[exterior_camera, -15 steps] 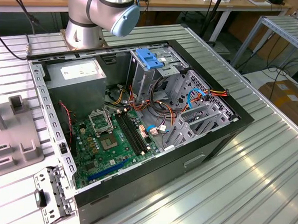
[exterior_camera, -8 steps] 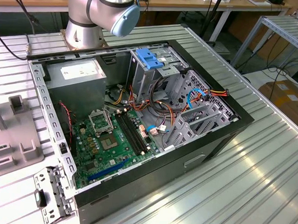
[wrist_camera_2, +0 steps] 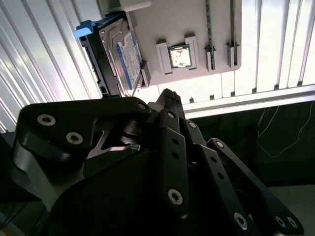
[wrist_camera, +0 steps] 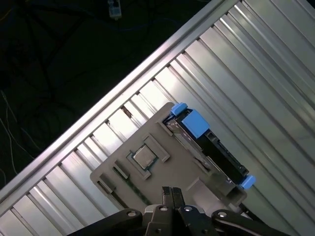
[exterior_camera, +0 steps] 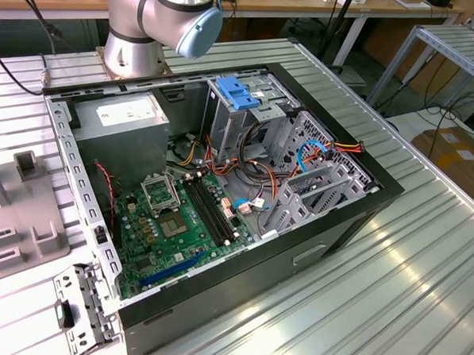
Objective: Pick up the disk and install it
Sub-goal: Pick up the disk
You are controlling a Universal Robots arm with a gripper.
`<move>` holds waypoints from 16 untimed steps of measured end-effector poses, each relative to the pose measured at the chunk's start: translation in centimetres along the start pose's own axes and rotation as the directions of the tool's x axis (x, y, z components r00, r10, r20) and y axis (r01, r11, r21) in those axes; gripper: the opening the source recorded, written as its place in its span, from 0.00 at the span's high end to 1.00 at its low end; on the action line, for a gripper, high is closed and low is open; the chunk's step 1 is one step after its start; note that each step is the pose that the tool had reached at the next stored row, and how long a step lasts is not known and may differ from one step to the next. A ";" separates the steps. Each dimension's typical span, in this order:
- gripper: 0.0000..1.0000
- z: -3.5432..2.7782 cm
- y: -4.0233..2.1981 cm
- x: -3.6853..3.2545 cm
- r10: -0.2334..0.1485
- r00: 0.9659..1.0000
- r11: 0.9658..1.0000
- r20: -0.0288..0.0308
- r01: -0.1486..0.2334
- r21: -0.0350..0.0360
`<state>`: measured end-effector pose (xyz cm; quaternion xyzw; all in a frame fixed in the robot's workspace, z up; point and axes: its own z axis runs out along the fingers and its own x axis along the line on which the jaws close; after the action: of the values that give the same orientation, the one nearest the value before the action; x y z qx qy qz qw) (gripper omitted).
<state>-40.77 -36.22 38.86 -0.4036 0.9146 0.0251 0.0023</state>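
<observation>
Hovering over the grey tray [wrist_camera: 184, 152] w/ the gripper [wrist_camera: 171, 191] closed, fingertips pressed together, nothing between them, as seen in both wrist views. Looks like the approach step; pick-up not yet done, no contact w/ the disk [wrist_camera: 210, 146]. Sits on its edge in a slot along one side of the tray, blue tab at one end, label face turned toward the tray's middle, just beside a small chip [wrist_camera: 143, 157] seated in its own holder on the tray. Judging the grasp: calls for opening the jaws first, then lining up square across the disk's thin body, clear of the tray's slot walls & the blue rails; prob. tips or jams otherwise. As for the install end: open computer case [exterior_camera: 312, 257] off to one side of the tray, toward the exterior view's right, lid off, insides exposed.
</observation>
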 end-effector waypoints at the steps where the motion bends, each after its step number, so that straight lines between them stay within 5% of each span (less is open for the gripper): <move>1: 0.89 0.00 0.00 0.00 -0.008 1.000 1.000 0.000 0.008 0.000; 12: 0.89 0.00 0.00 0.00 -0.096 0.995 0.995 -0.004 0.096 -0.003; 13: 0.89 0.00 0.00 0.00 -0.121 0.993 0.993 -0.005 0.121 -0.003; 15: 0.89 0.00 0.00 0.00 -0.215 0.977 0.977 -0.009 0.215 -0.006; 16: 0.89 0.00 0.00 0.00 -0.230 0.973 0.973 -0.010 0.230 -0.007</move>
<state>-40.77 -36.23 38.86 -0.5070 0.8616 0.0252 -0.0006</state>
